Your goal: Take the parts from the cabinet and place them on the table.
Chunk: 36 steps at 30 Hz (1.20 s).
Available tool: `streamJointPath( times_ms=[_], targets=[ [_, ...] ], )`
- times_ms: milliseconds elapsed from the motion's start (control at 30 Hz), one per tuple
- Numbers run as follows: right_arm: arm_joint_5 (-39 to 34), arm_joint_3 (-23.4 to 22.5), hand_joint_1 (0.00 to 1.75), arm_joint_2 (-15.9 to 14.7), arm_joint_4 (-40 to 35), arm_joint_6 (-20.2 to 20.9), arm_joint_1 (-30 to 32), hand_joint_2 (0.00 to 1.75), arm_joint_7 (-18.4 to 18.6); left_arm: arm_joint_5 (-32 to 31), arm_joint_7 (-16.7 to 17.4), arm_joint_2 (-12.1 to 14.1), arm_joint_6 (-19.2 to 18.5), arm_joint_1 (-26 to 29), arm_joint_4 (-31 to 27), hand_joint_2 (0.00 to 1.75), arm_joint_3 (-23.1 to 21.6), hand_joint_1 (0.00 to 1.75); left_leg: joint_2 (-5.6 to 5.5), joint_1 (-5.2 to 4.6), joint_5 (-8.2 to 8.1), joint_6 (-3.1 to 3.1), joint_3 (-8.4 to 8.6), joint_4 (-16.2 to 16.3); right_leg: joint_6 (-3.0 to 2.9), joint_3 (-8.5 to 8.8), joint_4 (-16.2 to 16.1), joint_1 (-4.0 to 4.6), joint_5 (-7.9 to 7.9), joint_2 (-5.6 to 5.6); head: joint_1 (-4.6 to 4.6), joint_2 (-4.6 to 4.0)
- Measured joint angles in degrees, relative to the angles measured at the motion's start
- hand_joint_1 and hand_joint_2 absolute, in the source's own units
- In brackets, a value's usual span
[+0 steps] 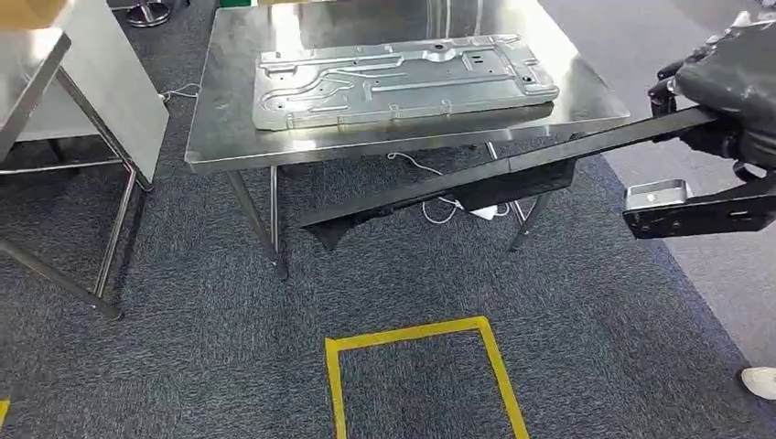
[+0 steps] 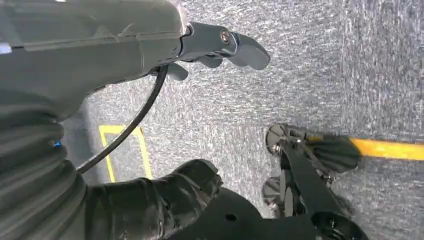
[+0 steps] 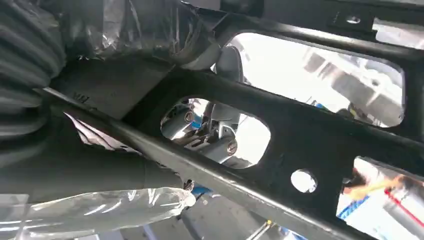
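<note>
Black steel caught my eye first: a long flat black metal part with cut-out windows and round holes (image 1: pixel 512 169), carried in the air by the robot's right hand (image 1: pixel 723 96), which was wrapped round its near end at the right edge of the head view. In the right wrist view the same frame-like part (image 3: pixel 310 140) ran slantwise close to the camera, with the thumb and fingers clamped over it behind crinkled plastic film. The part's long axis ran from that hand out to the left and downward, its far tip hanging in front of and below the edge of the shiny stainless-steel tabletop (image 1: pixel 229 119), over the grey carpet (image 1: pixel 183 347). On that tabletop already lay a large pressed silver sheet-metal panel (image 1: pixel 403 78), taking up most of the middle, with bare steel left along the near edge and the left side. A small silver bracket on a dark arm (image 1: pixel 657 197) stuck out just beneath the hand. The left hand (image 2: pixel 220 47) hung over the carpet holding nothing, its fingers loosely apart, well away from the part. I judged the right hand the only one placed to finish: the part would have to be lifted and swung forward so its length cleared the table edge and lay beside or along the panel, not across it.
</note>
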Motion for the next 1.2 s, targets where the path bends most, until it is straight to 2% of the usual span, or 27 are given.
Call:
streamJointPath(
  times_ms=[33, 100, 167, 200, 300, 333, 367, 400, 467, 500, 533, 600, 633, 667, 700, 733, 800, 833, 867, 900, 967, 1000, 1033, 1067, 1133, 1167, 1200],
  targets=[
    [0.0, -0.1, 1.75, -0.1, 0.1, 0.0, 0.1, 1.75, 0.0, 0.0, 0.0, 0.0, 0.0, -0.1, 0.0, 1.75, 0.0, 0.00, -0.05, -0.08, -0.12, -0.21, -0.20, 0.5, -0.35, -0.13, -0.6, 0.39, 0.47, 0.14, -0.09, 0.00],
    [0.0, -0.5, 1.75, -0.1, 0.4, 0.0, 0.5, 1.75, 0.0, 0.0, 0.0, 0.0, 0.2, -0.1, 0.0, 1.75, 0.0, 0.00, -0.02, -0.07, -0.16, -0.40, -0.09, 0.1, -0.75, -0.23, -0.5, 0.47, 0.28, 0.07, -0.04, 0.00],
    [0.0, -0.9, 1.75, -0.1, 0.6, 0.1, 1.0, 1.75, 0.0, 0.0, 0.0, 0.0, 0.5, -0.1, 0.0, 1.75, 0.1, 0.00, 0.13, -0.25, -0.91, -1.19, -0.07, 0.5, -1.47, 0.21, -1.1, -0.28, 0.33, 0.03, -0.02, 0.00],
    [0.0, -1.3, 1.75, -0.1, 0.6, 0.1, 1.2, 1.75, 0.0, 0.0, -0.1, 0.0, 0.5, -0.1, 0.0, 1.75, 0.2, 0.00, 0.19, -0.16, -2.02, -1.57, -0.70, 2.3, -1.81, 0.48, -1.1, -0.29, 0.21, -0.05, -0.13, 0.00],
    [0.2, -2.6, 1.75, -0.1, 0.7, 0.2, 2.3, 1.75, 0.0, -0.1, 0.0, 0.0, 1.2, -0.1, 0.0, 1.75, 0.4, 0.00, 0.19, 0.44, -7.47, -2.18, -7.33, 14.8, -2.23, 0.60, -1.1, -0.19, -0.03, -0.07, -0.20, 0.00],
    [0.5, -2.8, 1.75, -0.1, 0.8, 0.3, 2.8, 1.75, 0.0, -0.2, 0.0, 0.0, 1.4, -0.1, 0.0, 1.75, 0.4, 0.00, 0.19, 0.54, -7.90, -2.24, -9.30, 17.9, -2.23, 0.69, -1.1, -0.16, -0.14, -0.06, -0.20, 0.00],
    [0.7, -3.0, 1.75, -0.1, 0.9, 0.5, 3.2, 1.75, 0.0, -0.3, 0.2, 0.0, 1.4, -0.1, 0.0, 1.75, 0.4, 0.00, 0.19, 0.62, -6.79, -2.22, -9.67, 17.8, -2.19, 0.92, -1.1, -0.16, -0.26, 0.01, -0.22, 0.00],
    [0.9, -3.2, 1.75, -0.1, 0.9, 0.7, 3.5, 1.75, 0.0, -0.3, 0.4, 0.0, 1.5, 0.0, 0.0, 1.75, 0.4, 0.00, 0.19, 0.65, -4.33, -2.14, -8.67, 15.0, -2.14, 1.21, -1.1, -0.16, -0.48, 0.02, -0.20, 0.00],
    [1.0, -3.8, 1.75, -0.1, 1.0, 0.9, 3.6, 1.75, 0.0, -0.3, 0.5, 0.0, 1.6, 0.0, 0.0, 1.75, 0.4, 0.00, 0.21, 0.61, 1.49, -1.53, -4.37, 5.3, -1.97, 2.06, -1.1, -0.10, -0.97, 0.02, -0.20, 0.00],
    [1.0, -4.3, 1.75, -0.1, 1.1, 1.0, 3.7, 1.75, 0.0, -0.3, 0.5, 0.1, 1.6, 0.1, 0.0, 1.75, 0.4, 0.00, 0.25, 0.47, 2.38, -1.00, -2.85, 1.4, -1.88, 2.17, -1.2, -0.19, -1.21, -0.04, -0.17, 0.00],
    [1.0, -4.5, 1.75, -0.1, 1.1, 1.1, 3.7, 1.75, -0.2, -0.5, 0.4, 0.2, 1.5, 0.0, 0.0, 1.75, 0.4, 0.00, 0.32, 0.09, 1.87, -0.83, -2.07, 0.5, -1.52, 2.00, -1.0, 0.20, -1.34, 0.03, -0.22, 0.00],
    [1.0, -4.6, 1.75, -0.1, 1.2, 1.3, 4.0, 1.75, -0.2, -0.7, 0.4, 0.2, 1.5, -0.2, 0.0, 1.75, 0.4, 0.00, 0.29, -0.05, 1.55, -0.76, -2.16, 0.4, -0.90, 2.07, -1.5, 0.01, -1.29, 0.07, -0.17, 0.00],
    [1.1, -4.7, 1.75, -0.1, 1.2, 1.5, 4.0, 1.75, -0.2, -0.7, 0.3, 0.2, 1.5, -0.2, 0.0, 1.75, 0.4, 0.00, 0.28, -0.05, 1.52, -0.57, -1.99, 0.1, -0.59, 2.30, -1.8, -0.03, -1.25, 0.00, -0.17, 0.00],
    [1.2, -4.9, 1.75, 0.0, 1.4, 1.7, 4.2, 1.75, -0.2, -0.8, 0.3, 0.2, 1.5, -0.2, 0.0, 1.75, 0.4, 0.00, 0.34, 0.54, 1.97, -0.16, -1.01, -1.3, -0.25, 2.63, -1.6, -0.15, -1.65, 0.00, -0.20, 0.00],
    [1.7, -5.1, 1.75, 0.0, 1.4, 1.8, 4.2, 1.75, -0.4, -0.8, 0.3, 0.2, 1.5, 0.0, 0.0, 1.75, 0.4, 0.00, 0.33, 0.44, 1.96, -0.11, -0.41, -1.7, -0.16, 2.45, -0.5, -0.15, -2.01, -0.05, -0.11, 0.00],
    [2.2, -5.3, 1.75, 0.0, 1.4, 1.8, 4.1, 1.75, -0.7, -0.9, 0.3, 0.2, 1.6, 0.0, 0.0, 1.75, 0.4, 0.00, 0.37, 0.44, 1.79, 0.23, -0.14, -1.9, -0.21, 0.99, 2.3, -0.11, -3.60, -0.04, -0.11, 0.00],
    [3.4, -5.3, 1.75, 0.0, 1.4, 1.2, 4.5, 1.75, -0.9, -0.9, 0.5, 0.2, 1.6, -0.1, 0.0, 1.75, 0.4, 0.00, 0.39, 0.32, 1.33, 0.66, 0.28, -1.8, 0.02, -3.87, 10.8, -0.05, -7.02, 0.00, -0.11, 0.00],
    [4.2, -5.3, 1.75, 0.0, 1.4, 0.7, 5.1, 1.75, -0.9, -0.9, 0.6, 0.2, 1.5, -0.1, 0.0, 1.75, 0.4, 0.00, 0.39, 0.26, 1.05, 0.70, 0.54, -1.8, 0.17, -6.04, 14.1, -0.10, -7.65, -0.02, -0.11, 0.00],
    [5.1, -5.3, 1.75, 0.0, 1.4, 0.1, 5.8, 1.75, -0.9, -0.9, 0.8, 0.2, 1.6, -0.1, 0.0, 1.75, 0.4, 0.00, 0.37, 0.25, 0.75, 0.68, 0.90, -1.7, 0.29, -6.96, 14.7, -0.13, -6.69, -0.03, -0.11, 0.00],
    [5.9, -5.3, 1.75, 0.0, 1.4, -0.2, 6.2, 1.75, -1.1, -0.9, 0.9, 0.2, 1.6, -0.1, 0.0, 1.75, 0.4, 0.00, 0.31, 0.26, 0.39, 0.61, 1.31, -1.6, 0.34, -6.54, 12.8, -0.18, -4.54, -0.04, -0.11, 0.00],
    [7.4, -5.4, 1.75, 0.0, 1.4, -1.3, 6.4, 1.75, -1.5, -0.9, 1.1, 0.2, 1.6, 0.0, 0.0, 1.75, 0.4, 0.00, 0.09, 0.34, -0.65, 0.29, 2.11, -1.0, 0.42, -2.87, 3.5, -0.37, 1.77, -0.07, -0.09, 0.00],
    [8.0, -5.6, 1.75, 0.1, 1.4, -1.7, 6.7, 1.75, -1.7, -0.9, 1.1, 0.2, 1.6, 0.1, 0.0, 1.75, 0.4, 0.00, 0.05, 0.31, -1.29, -0.09, 1.85, -0.6, 0.34, -1.57, 0.3, -0.40, 2.35, -0.01, -0.09, 0.00],
    [8.5, -5.5, 1.75, 0.1, 1.4, -2.0, 6.9, 1.75, -1.7, -0.8, 1.1, 0.2, 1.6, -0.1, 0.0, 1.75, 0.4, 0.00, -0.03, -0.12, -1.73, -0.51, 1.75, 0.2, 0.23, -1.42, -0.5, -0.02, 1.68, 0.07, -0.04, 0.00],
    [8.7, -5.6, 1.75, 0.0, 1.4, -2.1, 7.5, 1.75, -1.7, -0.8, 1.2, 0.2, 1.7, -0.1, 0.0, 1.75, 0.4, 0.00, -0.04, -0.03, -1.73, -0.67, 1.43, 0.1, -0.36, -1.73, -0.1, 0.12, 1.65, 0.30, -0.13, 0.00],
    [9.2, -5.7, 1.75, 0.0, 1.5, -2.1, 8.0, 1.75, -1.7, -0.8, 1.2, 0.2, 1.7, -0.1, 0.0, 1.75, 0.4, 0.00, 0.05, -0.01, -1.80, -0.85, 1.62, -0.1, -0.82, -1.94, -0.1, 0.24, 1.44, 0.39, -0.13, 0.00],
    [9.6, -5.8, 1.75, 0.0, 1.5, -2.2, 8.1, 1.75, -1.7, -0.8, 1.2, 0.3, 1.7, -0.1, 0.0, 1.75, 0.5, 0.00, 0.05, -0.19, -2.23, -1.10, 1.72, 0.1, -1.17, -1.65, -0.3, -0.35, 1.36, 0.40, -0.15, 0.00],
    [10.5, -6.1, 1.75, 0.0, 1.5, -2.3, 8.3, 1.75, -1.8, -0.7, 1.2, 0.3, 1.7, -0.1, 0.0, 1.75, 0.5, 0.00, 0.12, 0.06, -2.88, -1.53, 1.53, 1.0, -1.46, -1.21, -0.4, -0.33, 1.21, 0.42, -0.11, 0.00]
  ],
)
